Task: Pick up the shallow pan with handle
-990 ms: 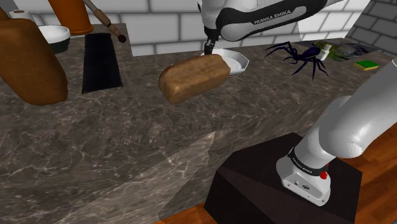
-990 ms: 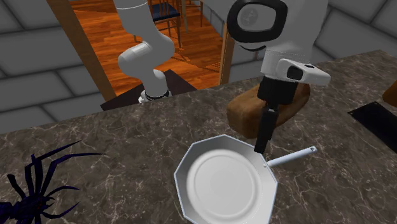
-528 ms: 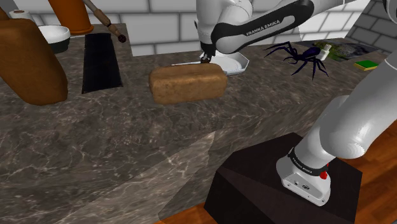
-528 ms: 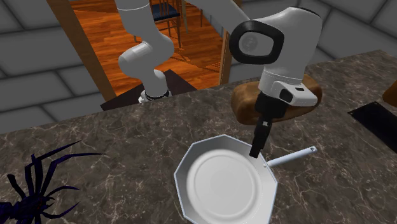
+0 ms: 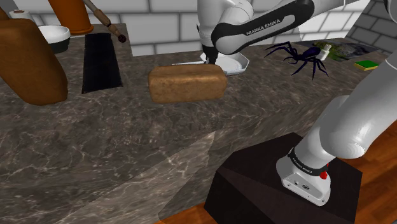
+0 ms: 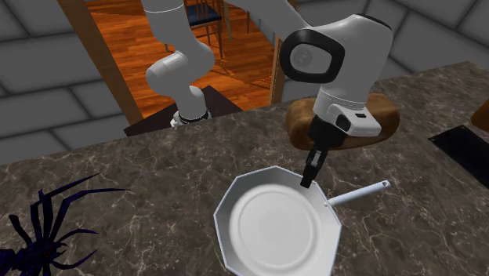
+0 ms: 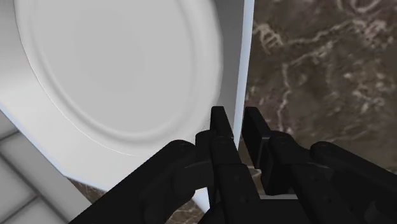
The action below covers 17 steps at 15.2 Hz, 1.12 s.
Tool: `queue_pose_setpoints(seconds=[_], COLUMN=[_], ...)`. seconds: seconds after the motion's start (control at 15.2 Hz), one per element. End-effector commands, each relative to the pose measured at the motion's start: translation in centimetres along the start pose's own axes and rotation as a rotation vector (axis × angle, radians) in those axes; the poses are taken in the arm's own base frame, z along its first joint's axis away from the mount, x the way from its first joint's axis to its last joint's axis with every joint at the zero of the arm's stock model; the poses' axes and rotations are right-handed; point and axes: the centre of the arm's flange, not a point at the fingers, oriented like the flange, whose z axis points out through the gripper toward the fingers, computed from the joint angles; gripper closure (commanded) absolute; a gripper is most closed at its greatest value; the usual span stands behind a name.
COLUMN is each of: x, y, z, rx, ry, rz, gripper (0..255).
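While the gripper (image 7: 236, 114) is pinching, fingers narrow, the rim of the white shallow pan (image 6: 278, 227) near its handle (image 6: 359, 194), on the marbled counter (image 6: 141, 172) beside the loaf (image 6: 382, 119), I'm planning a slow, level lift, since this off-centre hold is inviting tilt.

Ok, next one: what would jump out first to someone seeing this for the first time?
First, the white, shallow, eight-sided pan with a thin handle on the dark marbled counter, with the black two-finger gripper clamped on its rim near the handle. Next, the big dark blue spider at the second exterior view's lower left. The brown loaf lies on the counter beside the pan.
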Motion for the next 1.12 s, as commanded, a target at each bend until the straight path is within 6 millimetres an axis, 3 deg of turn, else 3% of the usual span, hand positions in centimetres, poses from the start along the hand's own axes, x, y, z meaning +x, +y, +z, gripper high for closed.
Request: queue_pose_setpoints(seconds=[0.0,0.13,1.06], x=[0.0,-0.2,-0.1], y=[0.0,0.0,2.9], z=[0.1,0.3,-6.5], rx=[0.001,0.001,0.001], ry=[-0.002,-0.002,-0.002], rz=[0.001,0.001,0.001], gripper=[255,255,255])
